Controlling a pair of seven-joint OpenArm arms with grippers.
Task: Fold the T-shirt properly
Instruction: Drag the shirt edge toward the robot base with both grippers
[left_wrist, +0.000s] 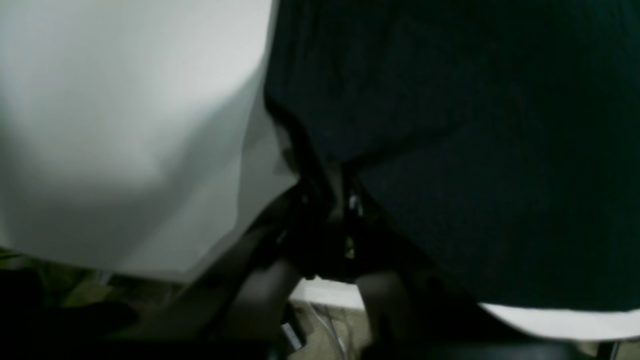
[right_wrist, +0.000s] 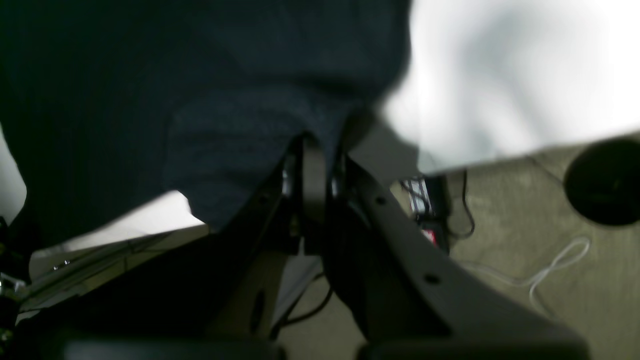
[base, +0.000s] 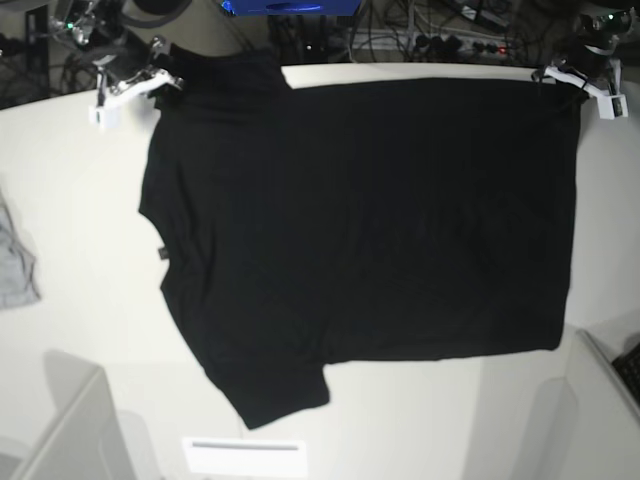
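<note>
- Here's the worktop (base: 80, 300), a wide white surface filling the base view, with a tangle of cables and dark equipment beyond its far edge.
- Spread across most of it, the T-shirt (base: 380, 220), plain black side up, its far side held up by both grippers, with its collar toward the left edge of the worktop and its hem toward the right edge.
- One short sleeve points to the near edge, the other reaches the far edge near the far-left corner.
- The shirt's top border runs right along the far edge of the worktop, and both arms are holding it up there.
- Right gripper (base: 165, 80) at the far-left corner in the base view, jaws clamped together on the T-shirt by the sleeve; its wrist camera shows black cloth (right_wrist: 240, 140) bunched right at the closed fingers.
- Left gripper (base: 560, 78) at the far-right corner, also squeezed shut on the T-shirt at the hem corner; its wrist view is blurred, but dark fabric (left_wrist: 475, 150) hangs over the fingers with white surface beside it.
- Over at the left edge of the worktop, a small grey cloth (base: 15, 265), crumpled, well apart from the shirt.
- And near the front edge, a white label (base: 245, 455) with a dark stripe, just below the lower sleeve.
</note>
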